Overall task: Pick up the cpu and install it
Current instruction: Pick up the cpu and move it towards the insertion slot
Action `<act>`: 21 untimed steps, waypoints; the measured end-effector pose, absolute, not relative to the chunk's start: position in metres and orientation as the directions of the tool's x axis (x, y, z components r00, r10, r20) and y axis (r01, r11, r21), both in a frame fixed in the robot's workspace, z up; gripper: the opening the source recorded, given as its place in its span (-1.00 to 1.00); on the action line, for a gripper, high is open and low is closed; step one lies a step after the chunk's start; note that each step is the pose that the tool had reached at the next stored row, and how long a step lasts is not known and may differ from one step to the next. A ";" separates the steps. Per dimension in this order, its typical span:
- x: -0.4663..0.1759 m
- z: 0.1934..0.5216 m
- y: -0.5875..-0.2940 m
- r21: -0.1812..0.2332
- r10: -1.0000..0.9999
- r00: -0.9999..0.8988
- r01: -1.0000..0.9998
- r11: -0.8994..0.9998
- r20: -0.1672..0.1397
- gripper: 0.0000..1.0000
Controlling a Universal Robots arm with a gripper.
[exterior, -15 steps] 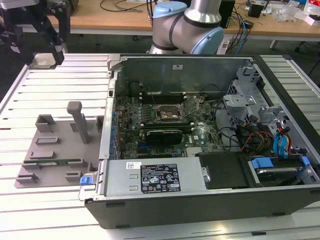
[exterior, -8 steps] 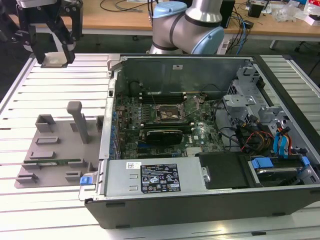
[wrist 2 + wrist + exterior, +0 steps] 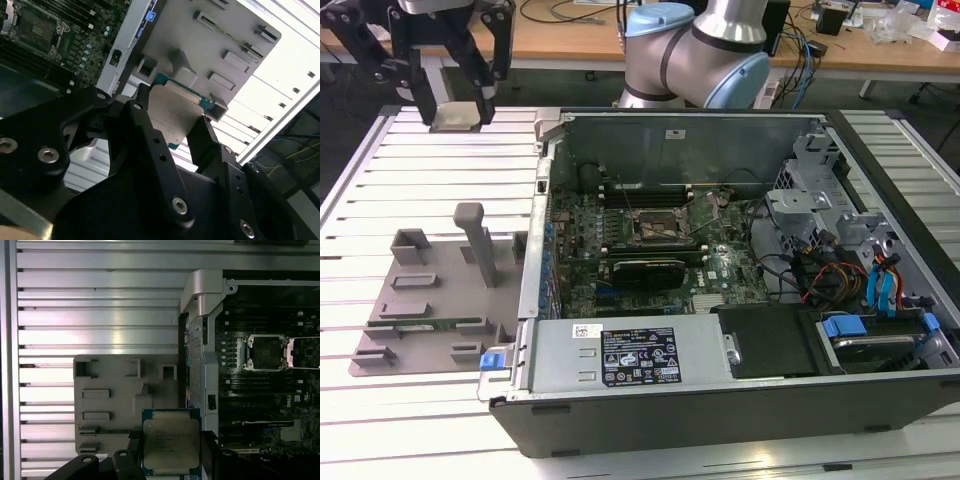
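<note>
The cpu (image 3: 454,119), a small square chip with a pale silvery top, hangs high above the slatted table at the exterior view's far left. My gripper (image 3: 455,110) is shut on the cpu, one black finger on each side of it. In the first wrist view the cpu (image 3: 171,445) shows its metal top and green rim, held above a grey fixture plate (image 3: 115,400). In the second wrist view the cpu (image 3: 172,112) sits between the fingers (image 3: 145,125). The open socket (image 3: 660,228) lies on the motherboard inside the computer case (image 3: 720,360), well to the exterior view's right of the gripper.
The grey fixture plate (image 3: 430,300) with raised holders and a tall post (image 3: 475,240) lies beside the case. The case's upright metal side wall (image 3: 535,250) stands between the plate and the motherboard. Drive bays and cables (image 3: 840,270) fill the case's right end.
</note>
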State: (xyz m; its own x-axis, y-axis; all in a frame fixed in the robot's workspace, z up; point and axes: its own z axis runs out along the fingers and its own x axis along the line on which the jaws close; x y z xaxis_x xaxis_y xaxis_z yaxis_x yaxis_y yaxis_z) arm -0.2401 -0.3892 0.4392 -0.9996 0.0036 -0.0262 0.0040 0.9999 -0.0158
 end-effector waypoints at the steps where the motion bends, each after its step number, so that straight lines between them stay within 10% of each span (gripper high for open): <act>1: -0.238 0.439 -0.389 -0.016 0.004 -1.000 0.004 1.000 -0.026 0.10; 21: -0.183 0.429 -0.371 -0.017 0.004 -1.000 0.004 1.000 -0.024 0.10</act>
State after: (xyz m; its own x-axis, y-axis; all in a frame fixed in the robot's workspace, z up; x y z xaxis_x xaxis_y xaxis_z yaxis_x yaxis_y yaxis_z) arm -0.1827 -0.3715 0.4291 -0.9997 0.0036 -0.0239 0.0040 0.9998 -0.0169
